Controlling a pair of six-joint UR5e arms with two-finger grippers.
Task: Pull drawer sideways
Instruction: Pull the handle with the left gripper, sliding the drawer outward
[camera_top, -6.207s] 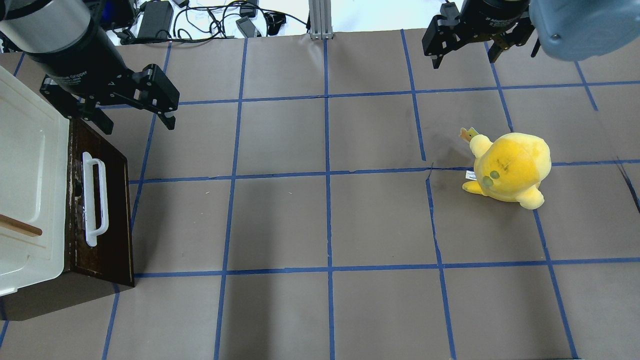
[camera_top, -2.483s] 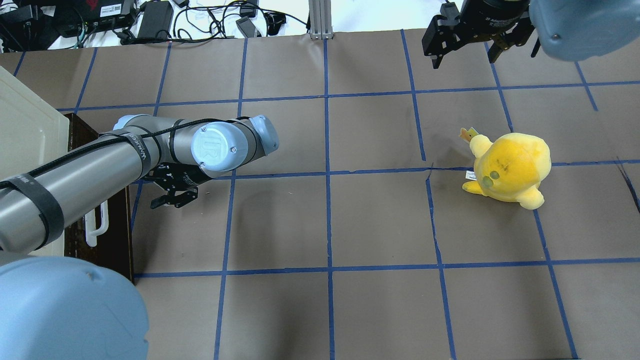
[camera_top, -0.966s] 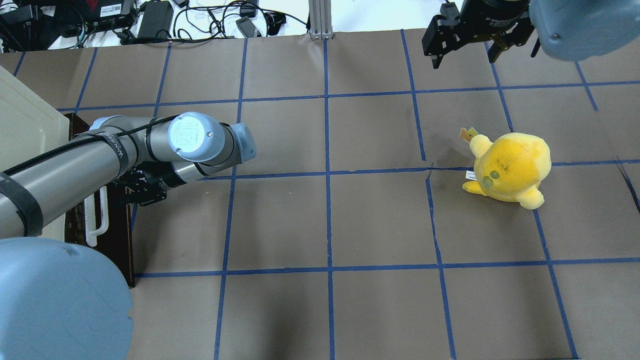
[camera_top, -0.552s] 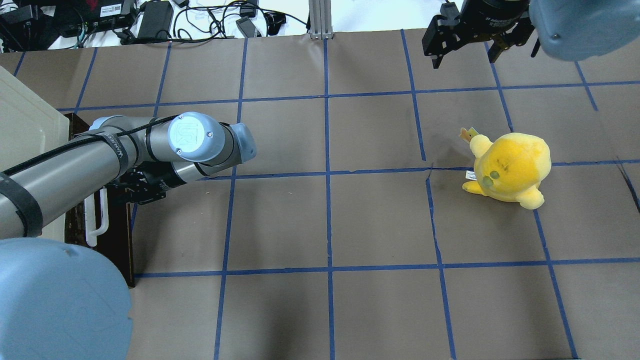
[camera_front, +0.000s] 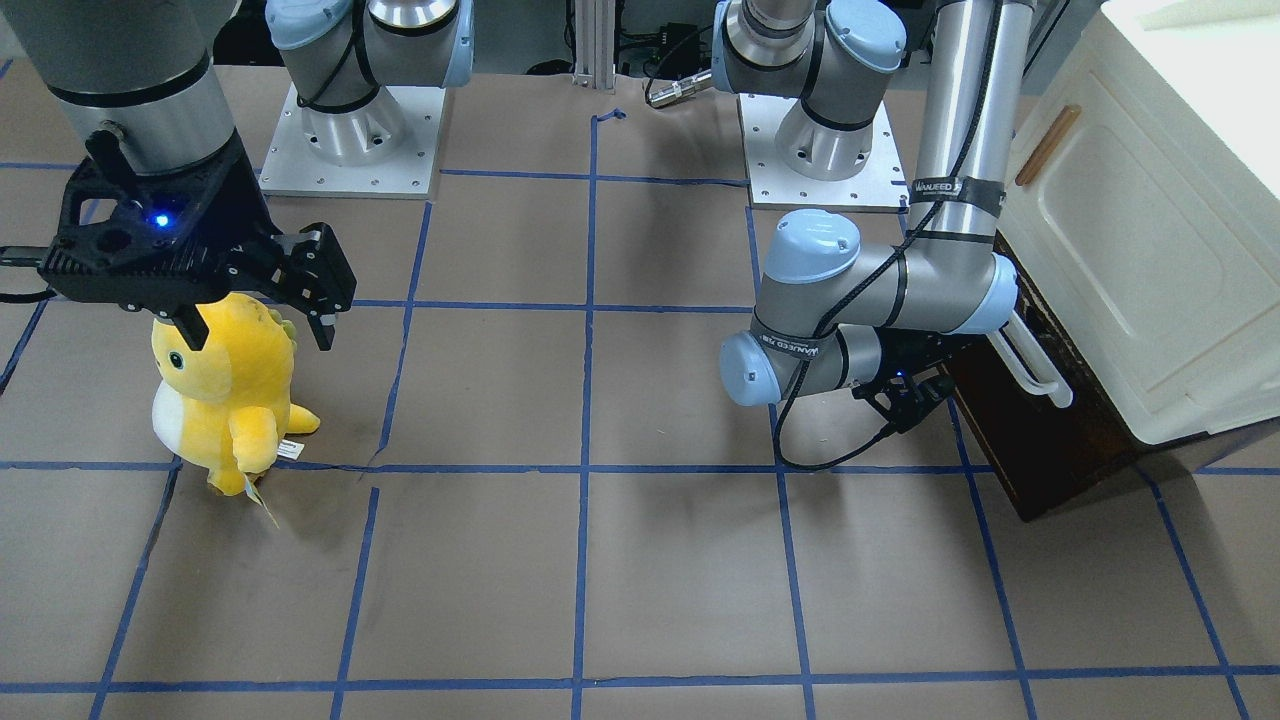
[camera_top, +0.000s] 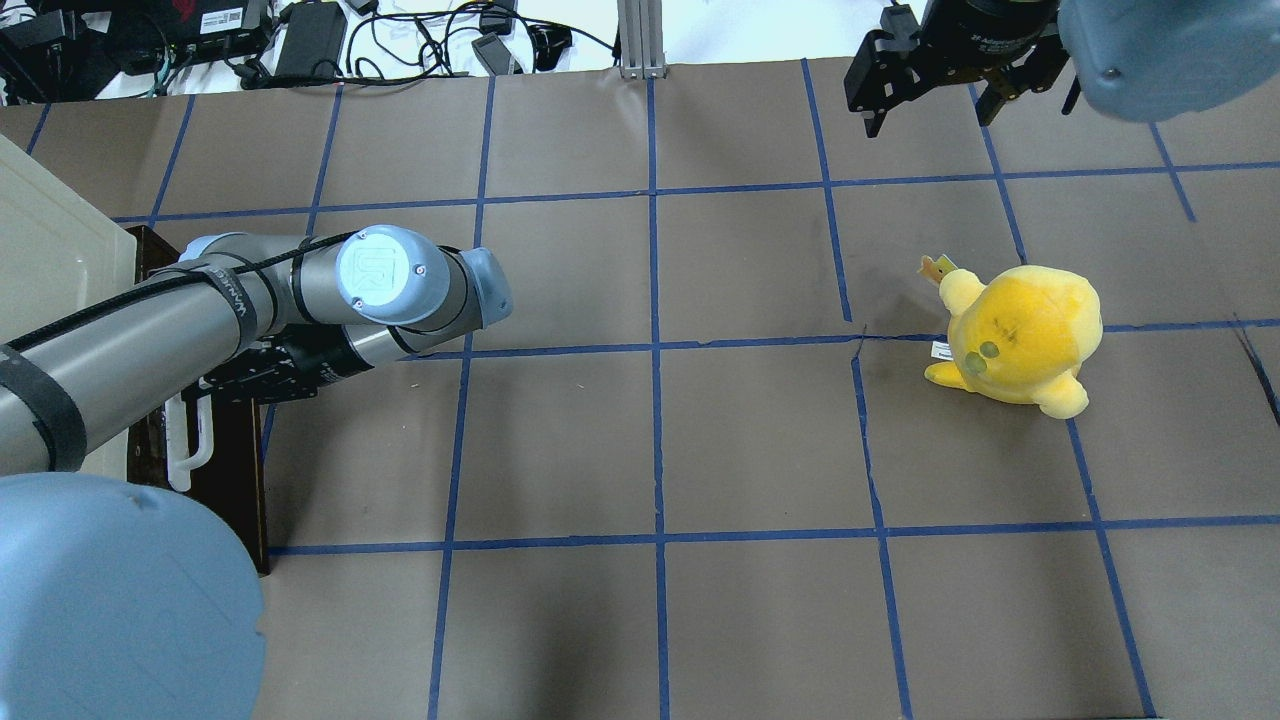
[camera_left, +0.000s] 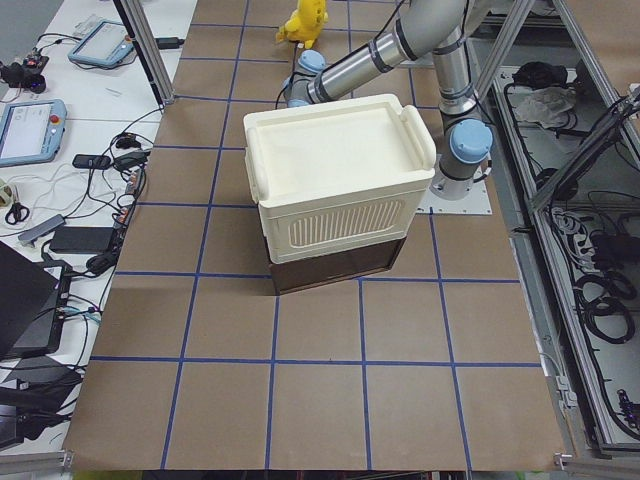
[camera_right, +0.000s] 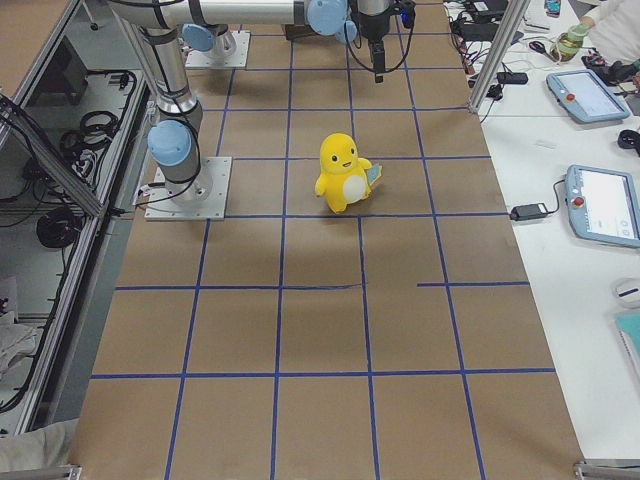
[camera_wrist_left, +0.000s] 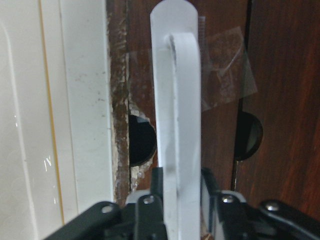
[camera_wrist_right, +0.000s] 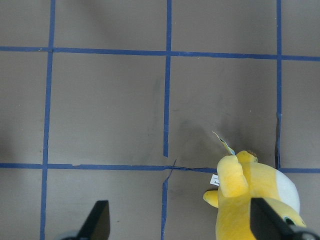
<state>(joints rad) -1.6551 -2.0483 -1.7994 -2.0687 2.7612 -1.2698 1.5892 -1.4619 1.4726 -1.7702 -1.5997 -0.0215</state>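
Drawer, white bar handle partly hidden
Left arm covers much of the drawer front overhead; handle's lower end leaves the wrist frame; left gripper fingers cropped at bottom.

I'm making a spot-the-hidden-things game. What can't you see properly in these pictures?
Inside of the drawer: no view shows it; the dark front is all that shows.
Left gripper, overhead view: mostly under its own arm.
Top of the plush toy's head, front-facing view: behind the right gripper.
White handle, exterior left view: behind the cream cabinet.
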